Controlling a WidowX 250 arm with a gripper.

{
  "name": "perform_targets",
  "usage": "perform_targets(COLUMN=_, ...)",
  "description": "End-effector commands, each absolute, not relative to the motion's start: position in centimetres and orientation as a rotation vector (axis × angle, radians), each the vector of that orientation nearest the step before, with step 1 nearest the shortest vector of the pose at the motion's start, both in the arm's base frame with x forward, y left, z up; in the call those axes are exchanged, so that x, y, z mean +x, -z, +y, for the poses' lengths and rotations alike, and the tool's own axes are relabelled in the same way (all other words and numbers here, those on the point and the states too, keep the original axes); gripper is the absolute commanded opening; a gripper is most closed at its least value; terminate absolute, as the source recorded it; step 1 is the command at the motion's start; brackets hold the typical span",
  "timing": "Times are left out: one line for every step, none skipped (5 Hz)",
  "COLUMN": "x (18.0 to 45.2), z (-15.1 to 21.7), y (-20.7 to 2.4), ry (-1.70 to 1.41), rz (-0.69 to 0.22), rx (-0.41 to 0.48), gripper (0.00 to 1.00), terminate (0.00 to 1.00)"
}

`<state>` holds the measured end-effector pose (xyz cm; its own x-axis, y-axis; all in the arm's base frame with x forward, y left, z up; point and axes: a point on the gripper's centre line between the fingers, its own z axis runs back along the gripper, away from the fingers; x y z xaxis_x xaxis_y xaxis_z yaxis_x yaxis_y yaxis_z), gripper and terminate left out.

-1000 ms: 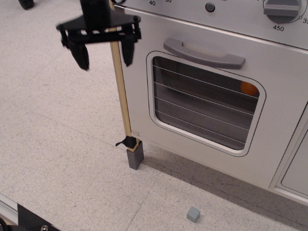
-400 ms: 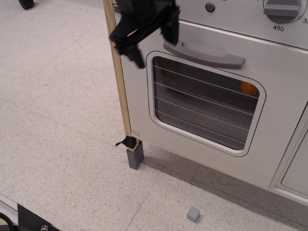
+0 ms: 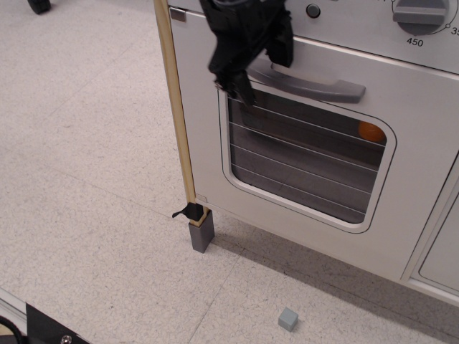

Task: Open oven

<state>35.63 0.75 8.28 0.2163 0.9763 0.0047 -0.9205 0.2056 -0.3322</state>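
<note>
The white-grey toy oven [image 3: 401, 172] fills the right of the view. Its door is closed, with a grey bar handle [image 3: 315, 83] above a rounded wire-lined window [image 3: 301, 158]. A numbered grey dial [image 3: 419, 14] sits at the top right and a wooden corner post [image 3: 176, 122] runs down the left edge. My black gripper [image 3: 264, 70] is open and hangs over the left end of the handle, one finger [image 3: 240, 86] below the bar and one at its top. Whether it touches the handle I cannot tell.
An orange ball [image 3: 370, 131] lies inside the oven behind the window. A small grey cube [image 3: 287, 319] lies on the speckled floor in front. A grey foot block [image 3: 201, 233] holds the post. A panelled cabinet door [image 3: 445, 251] is at the right edge.
My gripper has moved right, from left of the wooden post across it to the left end of the oven handle. The oven door has not moved.
</note>
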Motion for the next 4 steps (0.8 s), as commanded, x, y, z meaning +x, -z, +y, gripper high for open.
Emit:
perform_targets(x=37.5, z=0.2, y=-8.9, ry=-1.339, rz=-0.275, rx=-0.369, gripper=1.00, terminate=0.00)
perform_targets(x=37.4, z=0.3, y=-8.3, ry=-1.364, rz=-0.254, rx=-0.362, gripper=1.00, terminate=0.00)
perform_targets(x=37.1, z=0.6, y=-7.7, ry=-1.367, rz=-0.250, rx=-0.358, gripper=1.00, terminate=0.00)
perform_targets(x=36.4, z=1.0, y=-7.7, ry=-1.363, rz=-0.251, rx=-0.348, gripper=1.00, terminate=0.00)
